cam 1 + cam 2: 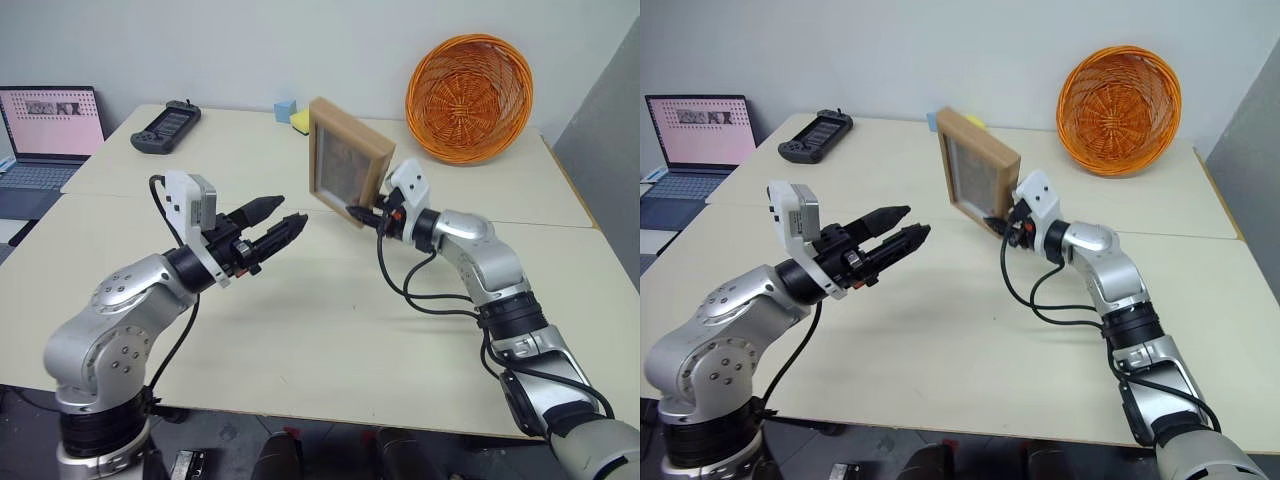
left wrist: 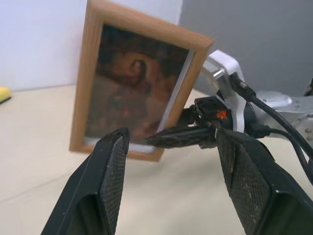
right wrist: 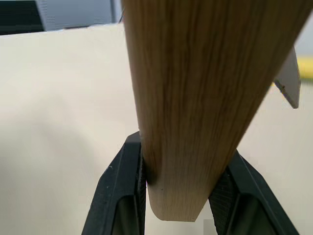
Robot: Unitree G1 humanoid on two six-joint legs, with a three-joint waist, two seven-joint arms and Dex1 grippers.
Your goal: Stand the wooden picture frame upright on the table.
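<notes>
While right hand (image 1: 362, 214) clamps wooden picture frame (image 1: 345, 162) upright, left hand (image 1: 280, 217) apart, empty.

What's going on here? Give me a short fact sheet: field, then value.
Frame: wooden picture frame, upright, picture side facing the robot
Held by: right hand, closed on the frame's lower right corner
Other hand: left hand, open, holding nothing, apart from the frame
Surface: table
Also on table: orange wicker basket, black handheld device
Stand: cannot see it
</notes>
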